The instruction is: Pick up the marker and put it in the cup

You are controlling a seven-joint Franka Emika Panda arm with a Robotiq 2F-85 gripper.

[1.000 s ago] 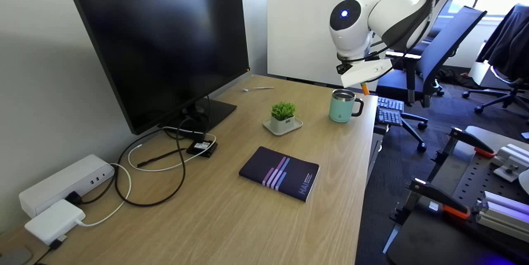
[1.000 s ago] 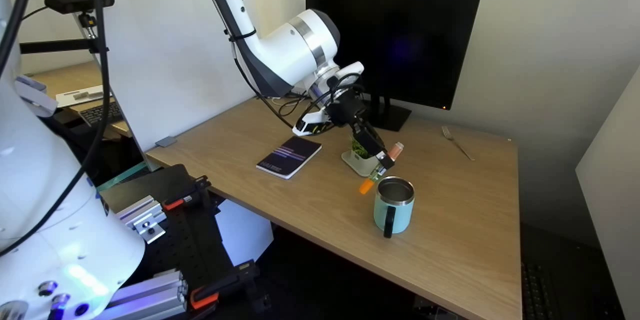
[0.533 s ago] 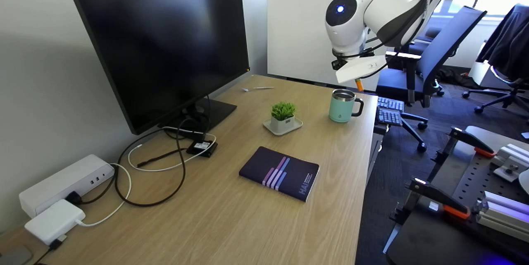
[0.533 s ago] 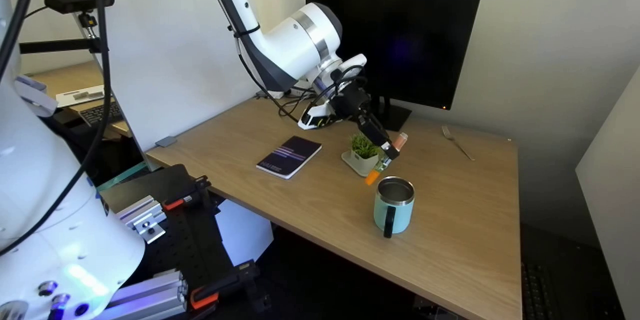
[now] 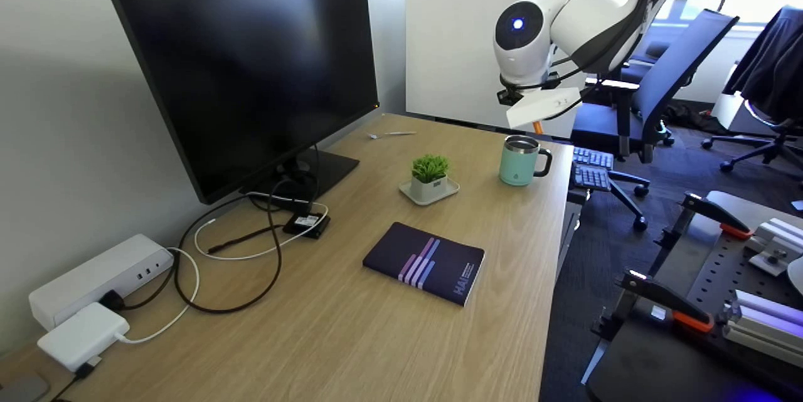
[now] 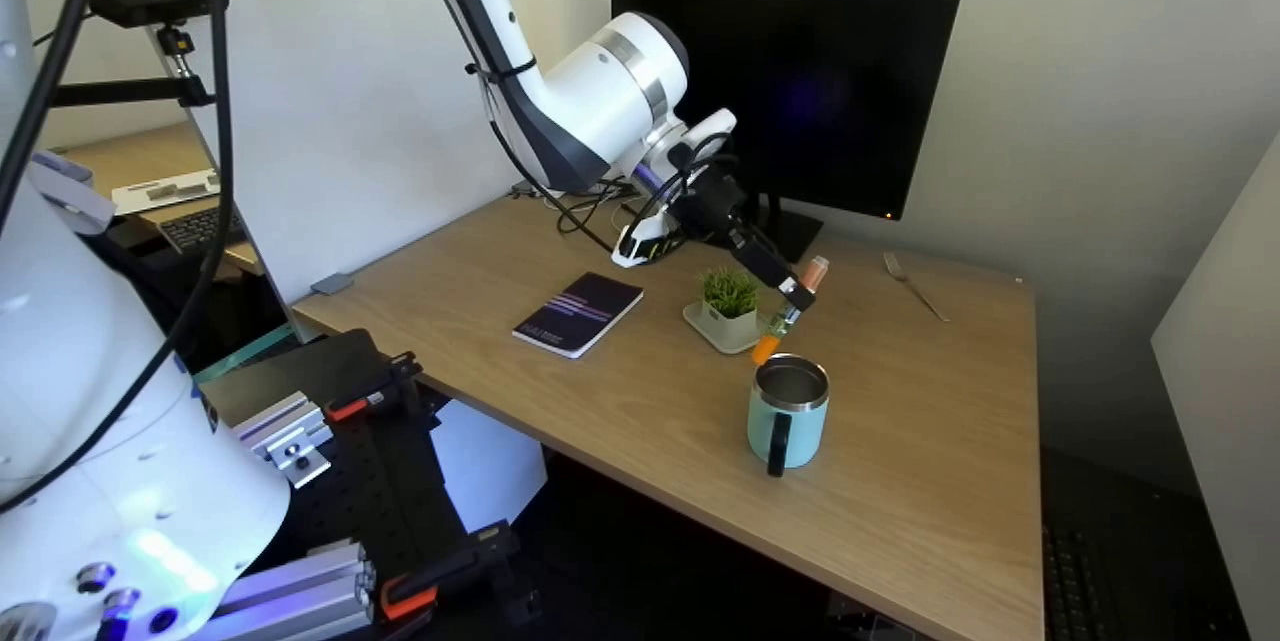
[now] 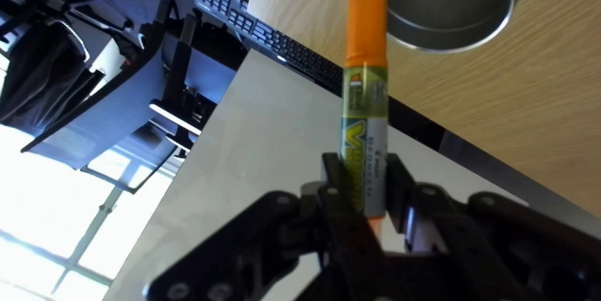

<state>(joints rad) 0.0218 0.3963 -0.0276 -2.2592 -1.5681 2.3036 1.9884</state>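
- Gripping the marker (image 7: 366,89) by its barrel, the gripper (image 7: 364,174) has its two fingers (image 7: 398,181) set only as far apart as the barrel is thick, one on each side.
- The marker is up in the air over the desk (image 6: 640,391), outside the cup (image 6: 806,431), its orange end near the rim; whether the two touch, I cannot tell.
- Its long axis is tilted: in an exterior view it slopes from a pale pinkish end, high and to the right, down to the orange end (image 6: 767,349) at lower left.
- In the wrist view the barrel runs almost straight away from the fingers, the orange end farthest out and overlapping the left edge of the cup's rim.
- In an exterior view only the orange end shows (image 5: 537,127), poking out below a white panel (image 5: 543,107) and just above the cup.
- In an exterior view the cup stands upright on the desk with its black handle (image 6: 779,446) toward the near side, the potted plant (image 6: 729,296) to its left and farther back, the notebook (image 6: 578,314) farther left, the fork (image 6: 915,286) to the far right, and the monitor (image 6: 850,91) along the far side.
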